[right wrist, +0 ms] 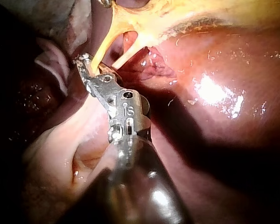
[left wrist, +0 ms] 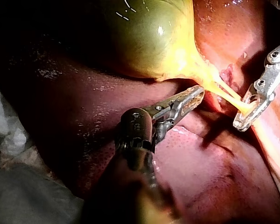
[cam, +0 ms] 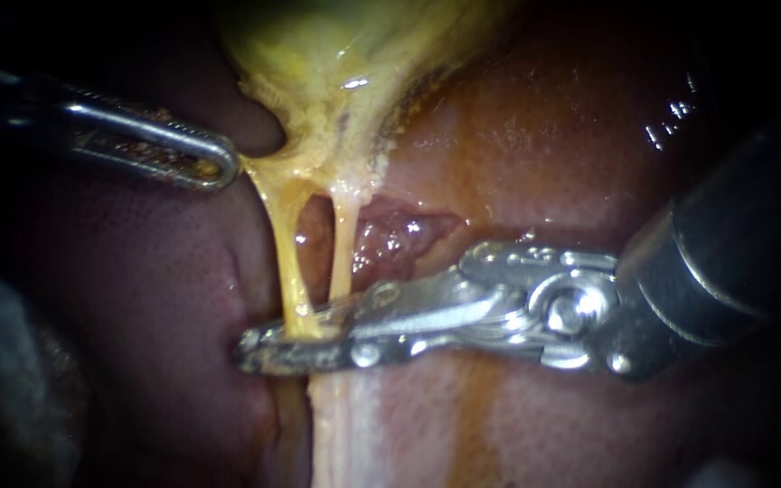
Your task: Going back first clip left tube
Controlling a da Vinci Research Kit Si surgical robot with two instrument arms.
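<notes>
Endoscope view: right instrument (cam: 273, 336) has its jaws closed. The left tube (cam: 286, 253) runs down between them, taut and firmly pinched. The right tube (cam: 343, 244) passes just behind the upper jaw. Left instrument (cam: 225, 168) has its jaws pressed together, pinching the gallbladder (cam: 336, 54) edge above both tubes. Liver (cam: 164, 289) lies beneath.
</notes>
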